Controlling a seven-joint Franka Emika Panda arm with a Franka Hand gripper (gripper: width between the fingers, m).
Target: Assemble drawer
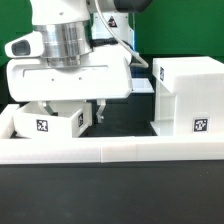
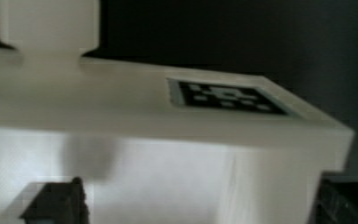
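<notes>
A small white drawer part (image 1: 48,120) with a marker tag lies at the exterior view's left, under the arm. My gripper (image 1: 88,115) hangs right over it, with one dark finger (image 1: 100,112) showing at its right side. In the wrist view the part (image 2: 158,150) fills the picture, its tag (image 2: 229,97) on the upper face. My gripper (image 2: 202,205) is open wide, and one dark fingertip stands inside the part, the other outside its right wall. I cannot tell whether they touch it. A larger white drawer box (image 1: 188,95) with a tag stands at the right.
A white wall (image 1: 110,150) runs along the front of the work area, with a raised end at the left. A white upright piece (image 2: 48,30) shows beyond the part in the wrist view. Flat white pieces lie behind the arm.
</notes>
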